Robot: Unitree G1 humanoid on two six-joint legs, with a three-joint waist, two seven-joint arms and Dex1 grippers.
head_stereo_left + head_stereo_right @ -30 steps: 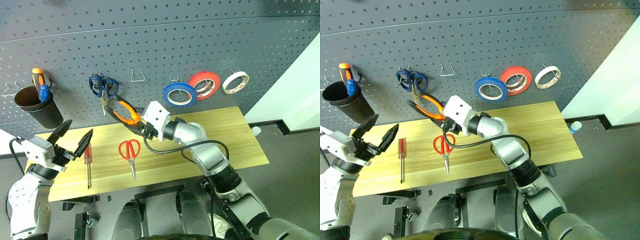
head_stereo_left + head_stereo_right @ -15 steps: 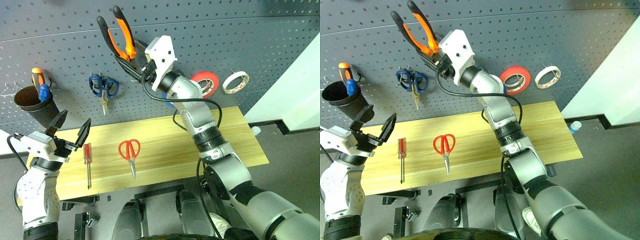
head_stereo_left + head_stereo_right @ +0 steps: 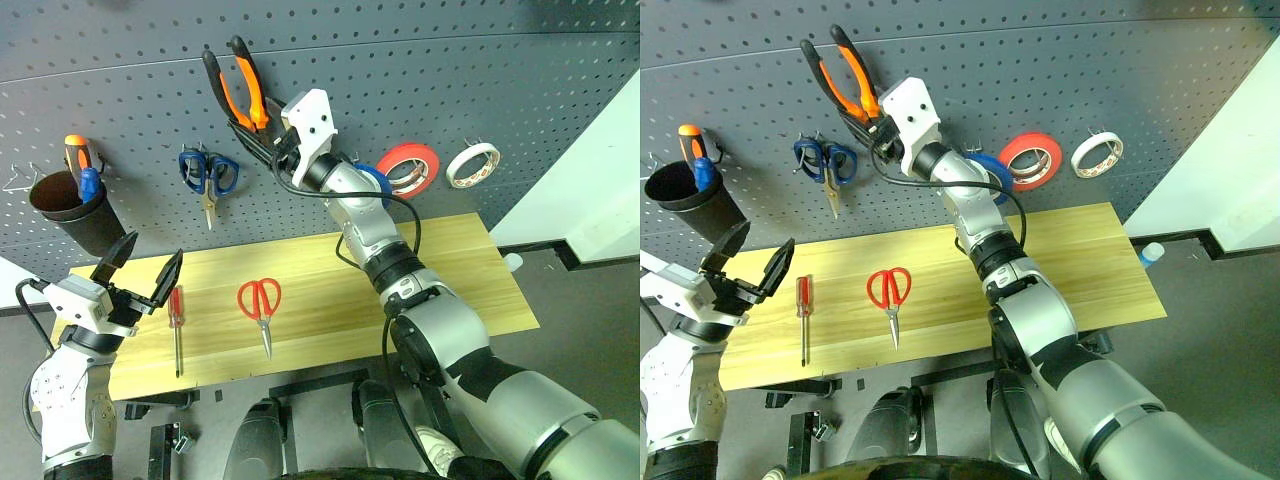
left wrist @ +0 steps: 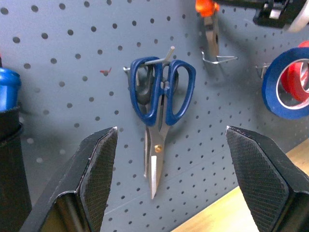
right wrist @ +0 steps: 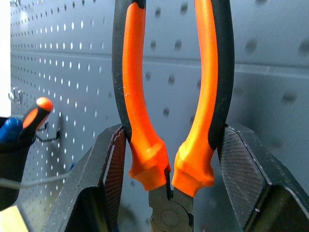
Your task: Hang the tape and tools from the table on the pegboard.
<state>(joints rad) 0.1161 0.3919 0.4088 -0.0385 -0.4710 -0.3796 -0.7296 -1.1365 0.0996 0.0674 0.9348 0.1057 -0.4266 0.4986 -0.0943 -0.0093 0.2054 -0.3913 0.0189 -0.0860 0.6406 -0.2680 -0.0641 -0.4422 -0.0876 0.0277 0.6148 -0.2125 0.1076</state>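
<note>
Pliers [image 3: 240, 85] sit between the right gripper's [image 5: 169, 164] two fingers, gripped at the base of the orange-and-black handles, handles pointing up against the pegboard [image 3: 480, 80], above the bare wire hook. Left gripper [image 3: 140, 275] has its jaws wide and empty, over the table's [image 3: 450, 270] left end. Count on the table: one red-handled screwdriver [image 3: 176, 325] near the left end, one red-handled scissors [image 3: 260, 305] just beside it toward the middle. Count on the pegboard: one blue tape roll [image 4: 285, 84], partly behind the right arm; one red roll [image 3: 410, 168]; one white roll [image 3: 471, 164]; one blue-handled scissors [image 4: 159, 111]; one dark cup [image 3: 75, 215] with an orange-handled screwdriver [image 3: 76, 155].
</note>
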